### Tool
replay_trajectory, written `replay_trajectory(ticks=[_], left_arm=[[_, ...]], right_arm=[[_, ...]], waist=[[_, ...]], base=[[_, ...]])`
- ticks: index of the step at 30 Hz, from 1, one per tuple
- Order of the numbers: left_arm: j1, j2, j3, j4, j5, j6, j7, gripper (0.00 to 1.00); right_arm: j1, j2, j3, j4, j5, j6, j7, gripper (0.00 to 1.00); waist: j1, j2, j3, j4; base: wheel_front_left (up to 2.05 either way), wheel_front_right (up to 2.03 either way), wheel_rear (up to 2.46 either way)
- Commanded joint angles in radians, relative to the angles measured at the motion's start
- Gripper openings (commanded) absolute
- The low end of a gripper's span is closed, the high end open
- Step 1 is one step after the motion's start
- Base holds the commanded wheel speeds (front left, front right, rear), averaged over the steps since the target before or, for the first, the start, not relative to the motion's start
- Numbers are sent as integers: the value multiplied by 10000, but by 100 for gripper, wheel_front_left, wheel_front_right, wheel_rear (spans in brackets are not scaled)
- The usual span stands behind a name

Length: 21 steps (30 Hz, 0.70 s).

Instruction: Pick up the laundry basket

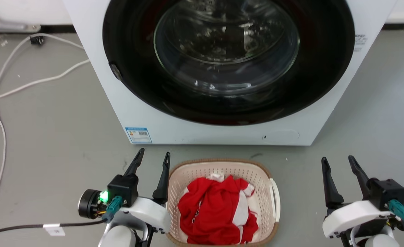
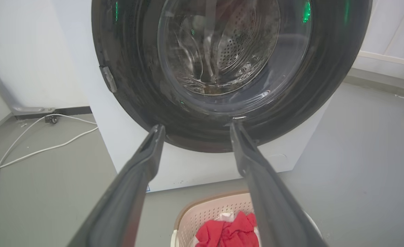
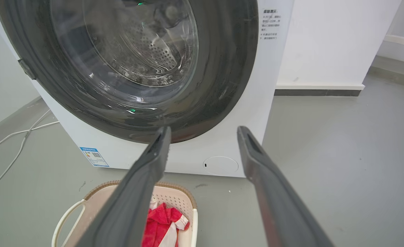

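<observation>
Laundry basket (image 1: 219, 161) of beige perforated plastic, rounded-rectangular with a brown woven-look rim, stands on the smooth grey floor (image 1: 51, 144) between the two grippers. The left gripper (image 1: 154, 152) has its long, dark, tapered fingers spread and empty. Its inner finger is close against the basket's left wall, and contact cannot be judged. The right gripper (image 1: 337, 157), likewise spread and empty, is well apart from the white loop handle (image 1: 275, 199). Crumpled red-and-white cloth (image 1: 215, 206) lies inside the basket. Beyond it stands a white front-loading washing machine (image 1: 137, 113) with a glossy round glass door.
</observation>
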Motion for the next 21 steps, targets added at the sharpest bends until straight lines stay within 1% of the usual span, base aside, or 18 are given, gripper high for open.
replay_trajectory(ticks=[1,5,10,21], left_arm=[[-212,-7,28,192,12,-30,-24,100],[-604,-6,71,807,-20,-91,-24,100],[-1340,82,112,1825,-86,-245,-22,100],[-3312,479,257,4609,-583,-526,-24,100]], right_arm=[[-266,4,15,97,-45,-3,9,100],[-646,5,93,501,-12,-3,-39,100],[-1326,7,138,1151,-277,-3,-65,100],[-3049,7,386,3277,-445,-5,-344,100]], waist=[[0,0,510,-50],[0,0,1278,-113],[0,0,2357,-174],[0,0,4582,-325]], base=[[0,0,0],[0,0,0],[0,0,0],[0,0,0]])
